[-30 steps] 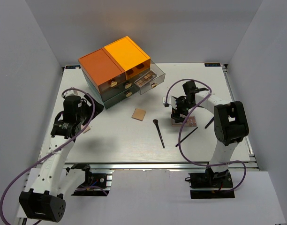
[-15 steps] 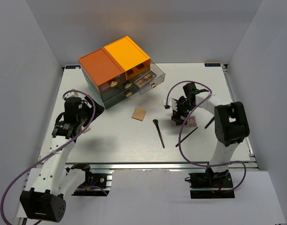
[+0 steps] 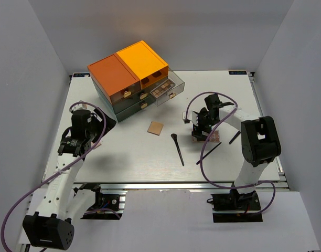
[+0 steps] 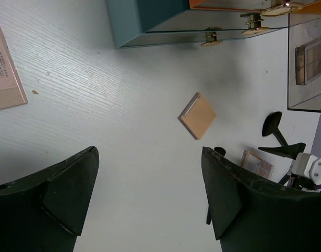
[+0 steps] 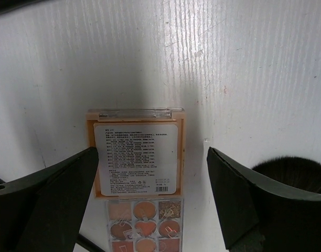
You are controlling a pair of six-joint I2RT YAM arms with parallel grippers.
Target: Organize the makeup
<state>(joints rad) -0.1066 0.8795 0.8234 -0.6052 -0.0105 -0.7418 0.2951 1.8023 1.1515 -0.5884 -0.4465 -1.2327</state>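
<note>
White table (image 3: 139, 155), right tool (image 5: 152, 152) spread above palette (image 5: 135, 173)

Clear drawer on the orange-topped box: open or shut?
Open. The clear drawer sticks out well past the front of the drawer box, with a palette lying inside it.

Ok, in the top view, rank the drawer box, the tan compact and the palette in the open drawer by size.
1. drawer box, clearly largest.
2. drawer palette.
3. tan compact.
</note>
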